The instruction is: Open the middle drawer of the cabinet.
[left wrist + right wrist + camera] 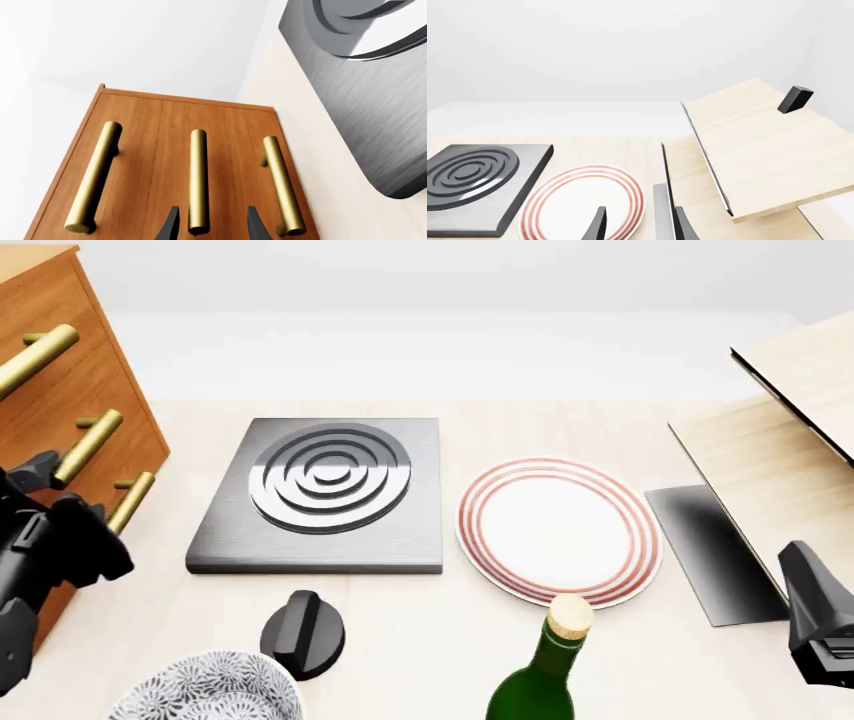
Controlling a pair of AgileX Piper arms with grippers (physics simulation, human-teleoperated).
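The cabinet (150, 150) (118, 390) stands at the table's left, its orange-brown front carrying three brass bar handles. The middle drawer (223, 150) looks flush with the others. Its handle (197, 175) (90, 446) runs between the fingers of my left gripper (212, 227) (60, 490), which is open around the bar's near end, with a gap on both sides. My right gripper (640, 227) (817, 620) hangs open at the right, above the table by the plate, holding nothing.
A grey slab with raised rings (327, 490) lies just right of the cabinet. A red-rimmed plate (558, 530), a green corked bottle (541, 680), a black knob (304, 635) and a patterned bowl (207, 690) sit nearer. A pale wood box with a dark panel (787, 440) stands far right.
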